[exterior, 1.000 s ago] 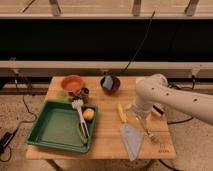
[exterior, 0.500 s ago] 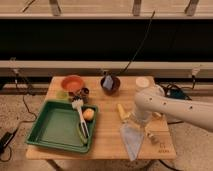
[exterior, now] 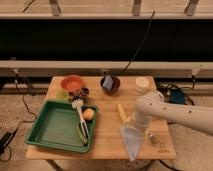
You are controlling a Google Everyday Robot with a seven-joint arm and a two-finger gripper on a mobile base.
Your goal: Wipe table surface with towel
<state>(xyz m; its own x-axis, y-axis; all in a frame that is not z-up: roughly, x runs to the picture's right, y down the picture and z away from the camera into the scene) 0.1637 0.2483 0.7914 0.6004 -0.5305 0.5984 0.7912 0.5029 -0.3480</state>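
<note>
A grey-blue towel lies flat on the wooden table near the front right edge, one corner hanging towards the front. My white arm comes in from the right and bends down over the table. My gripper is low at the towel's right edge, right next to the cloth. I cannot tell whether it touches the towel.
A green tray at the front left holds a white-headed brush and an orange fruit. An orange bowl, a dark bowl and a white cup stand along the back. A yellow object lies beside the towel.
My arm has swung lower and a little to the left, bringing the gripper down to the towel's right edge. The towel and the other objects have not moved.
</note>
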